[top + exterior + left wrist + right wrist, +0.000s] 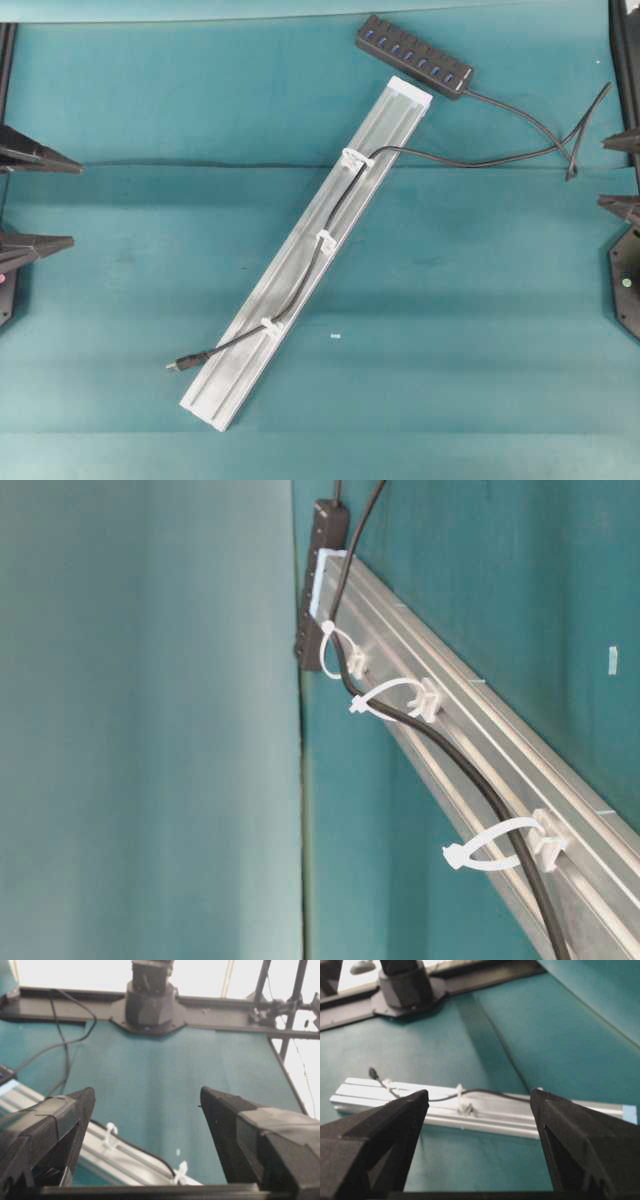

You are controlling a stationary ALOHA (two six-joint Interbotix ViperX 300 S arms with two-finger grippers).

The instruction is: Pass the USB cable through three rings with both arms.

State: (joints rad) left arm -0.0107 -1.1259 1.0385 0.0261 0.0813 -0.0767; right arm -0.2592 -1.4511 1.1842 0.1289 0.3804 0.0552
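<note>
USB cable threaded through all three rings on the rail.
Left gripper and right gripper stand apart, empty (plug apparently off the rail's side).

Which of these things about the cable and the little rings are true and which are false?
1. The USB cable goes through all three rings. True.
2. The left gripper is holding the cable. False: its jaws are open and empty, at the table's left edge.
3. The plug sticks out past the ring nearest the rail's lower end. True.
4. The black USB hub sits on top of the aluminium rail. False: it lies on the table beyond the rail's far end.
5. The right gripper is shut. False: it is open.
</note>
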